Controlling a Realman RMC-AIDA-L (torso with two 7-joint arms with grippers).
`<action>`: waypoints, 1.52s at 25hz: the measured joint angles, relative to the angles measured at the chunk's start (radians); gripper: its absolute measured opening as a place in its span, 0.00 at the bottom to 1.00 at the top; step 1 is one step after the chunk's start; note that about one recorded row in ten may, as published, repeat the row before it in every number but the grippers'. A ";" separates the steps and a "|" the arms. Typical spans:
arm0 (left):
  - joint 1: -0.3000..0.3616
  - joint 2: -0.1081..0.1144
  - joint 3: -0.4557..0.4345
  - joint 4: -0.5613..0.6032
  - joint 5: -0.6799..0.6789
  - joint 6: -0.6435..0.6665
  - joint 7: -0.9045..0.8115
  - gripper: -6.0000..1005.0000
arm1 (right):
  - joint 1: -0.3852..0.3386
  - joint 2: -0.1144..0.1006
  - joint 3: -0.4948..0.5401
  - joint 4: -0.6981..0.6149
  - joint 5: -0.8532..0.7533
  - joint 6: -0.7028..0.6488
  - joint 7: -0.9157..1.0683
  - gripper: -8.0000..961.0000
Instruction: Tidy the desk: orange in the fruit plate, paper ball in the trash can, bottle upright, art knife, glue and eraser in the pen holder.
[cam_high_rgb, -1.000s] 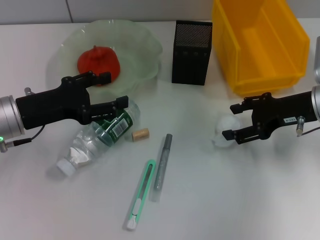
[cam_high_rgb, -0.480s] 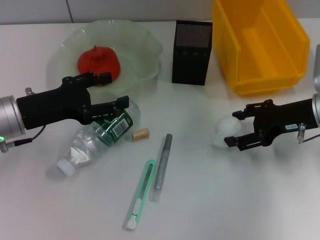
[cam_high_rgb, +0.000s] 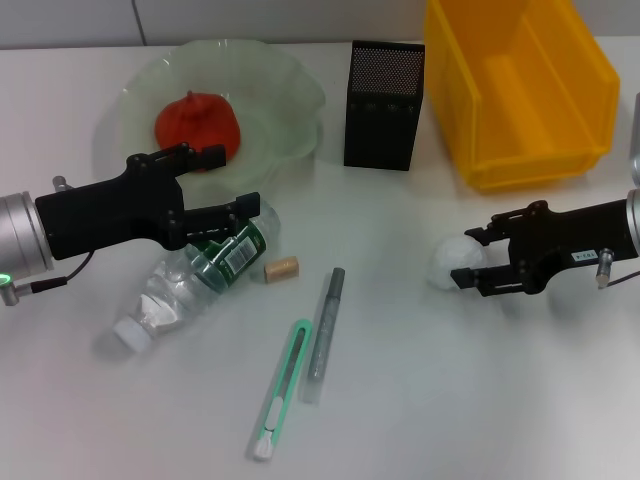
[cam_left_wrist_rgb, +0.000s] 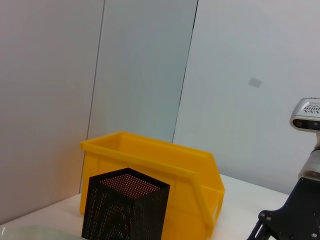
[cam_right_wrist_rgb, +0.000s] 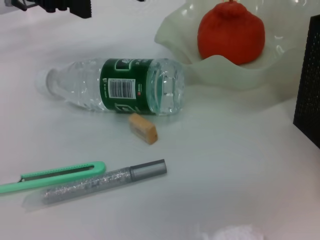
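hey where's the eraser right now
In the head view the eraser lies on the desk left of centre, just beside the fallen bottle and up-left of the glue stick. It is apart from both pincers.

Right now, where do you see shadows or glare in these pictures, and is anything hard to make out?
Head view: soft shadows lie beside the bottle and under the left gripper; the paper ball nearly blends into the pale table. Right wrist view: the bottle's clear plastic catches small highlights. Left wrist view: flat, even light on the wall, with no glare.
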 joint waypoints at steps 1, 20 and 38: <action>0.000 -0.001 0.000 0.000 0.000 0.000 0.000 0.81 | 0.000 0.000 0.000 0.000 0.000 0.000 0.000 0.76; 0.016 -0.030 -0.075 -0.007 -0.005 -0.024 0.008 0.80 | -0.227 0.032 0.152 -0.017 0.468 -0.192 -0.361 0.53; 0.036 -0.061 -0.111 -0.003 -0.001 -0.024 0.002 0.79 | -0.156 0.065 0.427 0.141 0.617 -0.003 -0.574 0.52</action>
